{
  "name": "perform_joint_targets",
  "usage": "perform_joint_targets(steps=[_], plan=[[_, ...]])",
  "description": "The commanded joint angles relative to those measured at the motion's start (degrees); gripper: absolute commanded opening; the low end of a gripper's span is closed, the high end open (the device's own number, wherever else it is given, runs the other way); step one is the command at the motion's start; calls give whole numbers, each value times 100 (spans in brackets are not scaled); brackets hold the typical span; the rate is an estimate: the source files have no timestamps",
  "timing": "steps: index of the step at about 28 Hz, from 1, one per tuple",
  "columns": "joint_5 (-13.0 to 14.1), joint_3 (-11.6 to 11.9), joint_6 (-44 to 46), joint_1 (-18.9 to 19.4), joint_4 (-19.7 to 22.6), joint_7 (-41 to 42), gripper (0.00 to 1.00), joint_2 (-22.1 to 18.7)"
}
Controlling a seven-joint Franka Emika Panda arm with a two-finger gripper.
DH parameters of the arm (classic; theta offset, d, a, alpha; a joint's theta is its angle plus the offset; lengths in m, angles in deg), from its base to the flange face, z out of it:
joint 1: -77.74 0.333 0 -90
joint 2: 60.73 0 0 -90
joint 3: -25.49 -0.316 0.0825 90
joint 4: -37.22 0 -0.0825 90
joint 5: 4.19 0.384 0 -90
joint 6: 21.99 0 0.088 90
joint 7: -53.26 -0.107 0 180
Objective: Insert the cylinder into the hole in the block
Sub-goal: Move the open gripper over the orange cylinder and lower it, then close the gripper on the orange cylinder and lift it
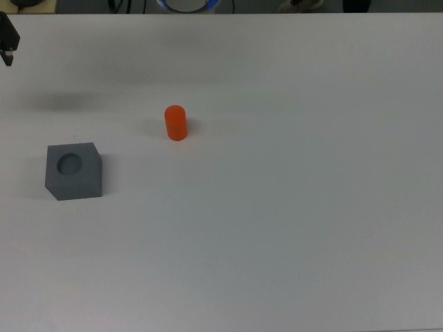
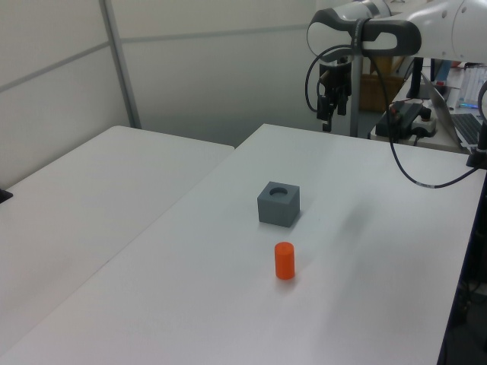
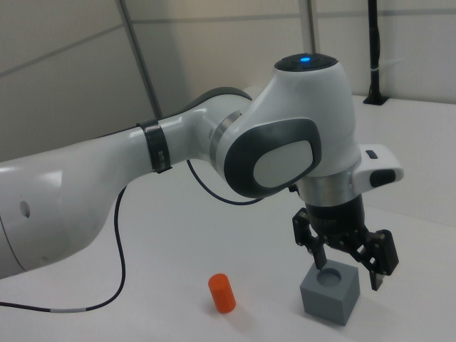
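The orange cylinder (image 1: 176, 122) stands upright on the white table (image 1: 291, 221), alone and untouched. To the top view's left of it sits the dark grey block (image 1: 73, 171), its round hole facing up. My gripper (image 1: 7, 50) shows only at the top view's far left edge, well away from both. In the left view the gripper (image 2: 329, 120) hangs high above the table beyond the block (image 2: 278, 204) and the cylinder (image 2: 284, 260). In the right view the gripper (image 3: 349, 274) is open and holds nothing, with the block (image 3: 329, 296) and cylinder (image 3: 221, 293) below it.
A second white table (image 2: 91, 198) adjoins on the left view's left. Desks with cables and equipment (image 2: 411, 118) stand behind the arm. A black cable (image 2: 403, 163) loops from the arm.
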Motion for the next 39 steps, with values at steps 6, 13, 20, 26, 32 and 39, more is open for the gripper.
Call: perform_joint_targets(steps=[6, 13, 20, 26, 32, 39], plan=[[113, -137, 566, 516, 48, 29, 100, -32], [96, -173, 575, 1351, 671, -147, 100, -163], [122, -226, -310, 1948, 1953, -138, 100, -610], [122, -226, -1779, 2257, 3457, -138, 100, -1340], [113, -235, -1938, 2441, 3617, -120, 100, -1324], [43, -235, -2008, 2608, 3555, -129, 100, -972]])
